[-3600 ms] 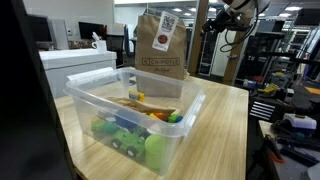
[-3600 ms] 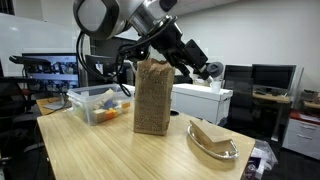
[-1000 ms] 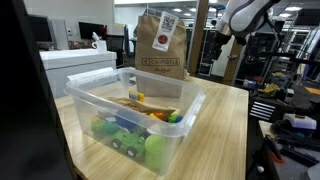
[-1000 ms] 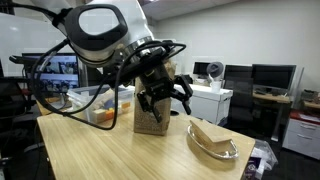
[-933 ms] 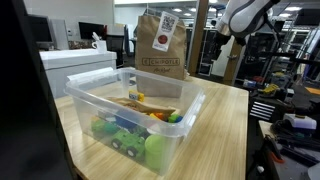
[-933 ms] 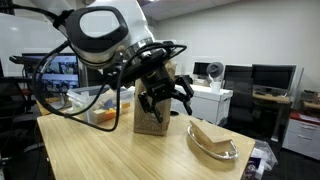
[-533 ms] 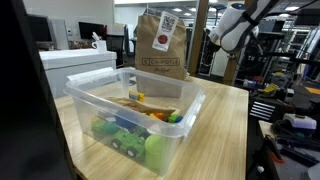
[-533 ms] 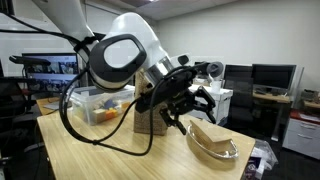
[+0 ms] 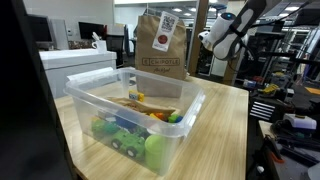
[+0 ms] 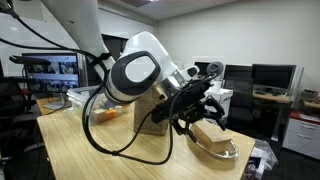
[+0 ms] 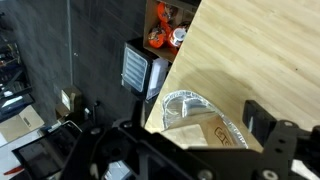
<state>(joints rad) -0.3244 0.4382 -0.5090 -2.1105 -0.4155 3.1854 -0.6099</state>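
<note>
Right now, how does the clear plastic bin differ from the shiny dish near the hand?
The bin is deep, boxy and clear, the dish shallow, rounded and shiny. The bin holds colourful toys, the dish a flat brown piece. The dish lies close by the open hand; the bin stands farther off. Both sit open-topped on the wooden table.

Claw point(image 11: 186, 138) spread wide over foil tray point(image 11: 190, 104), table point(image 11: 262, 48) edge
</note>
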